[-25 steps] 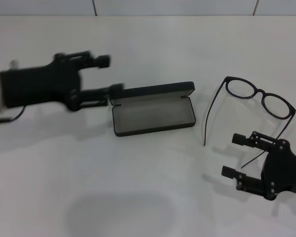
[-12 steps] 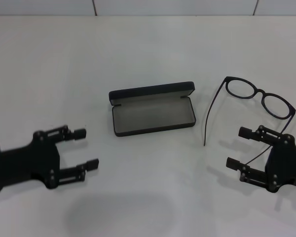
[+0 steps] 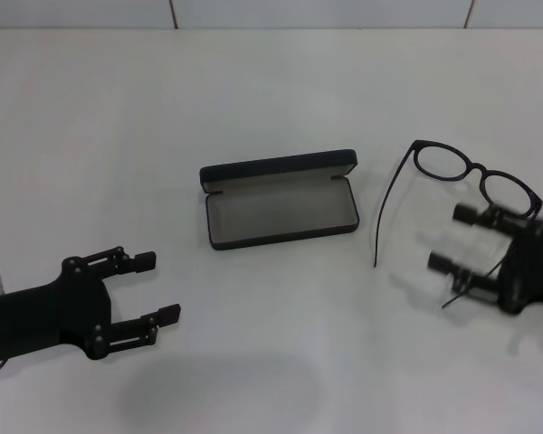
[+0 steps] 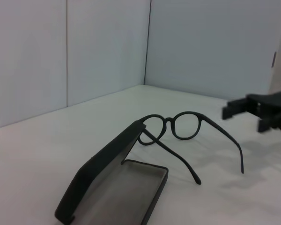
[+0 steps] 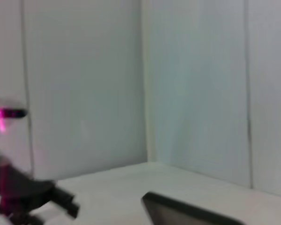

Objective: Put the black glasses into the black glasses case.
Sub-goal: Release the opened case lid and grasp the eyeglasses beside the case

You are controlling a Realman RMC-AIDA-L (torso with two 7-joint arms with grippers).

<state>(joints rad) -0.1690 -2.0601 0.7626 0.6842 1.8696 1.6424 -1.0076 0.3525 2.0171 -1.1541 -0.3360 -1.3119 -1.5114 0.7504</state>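
The thin black plastic glasses with rounded clear lenses [image 3: 475,179] are sitting unfolded on the white table [image 3: 281,81], lens front just beyond the right gripper's fingertips, one long temple arm running back alongside the jaws on the case side. The other temple arm is passing under the right gripper [image 3: 459,239], which is hovering with its jaws apart, holding nothing.

The rectangular black hard-shell glasses case with grey lining [image 3: 281,199] is lying open between the two grippers, well apart from each, lid standing up at its far edge. The left gripper [image 3: 154,289] is sitting low on the near side, fingers spread and pointing toward the case — idle, by the look of it.

Handling judgement: the frame looks very light, thin and springy, lenses slick and scratch-prone. Likely best hold is the bridge or a rim edge near the hinge — not a temple arm, which would flex and let the frame swing. Light clamping only. Unfolded arms may overhang the case tray.
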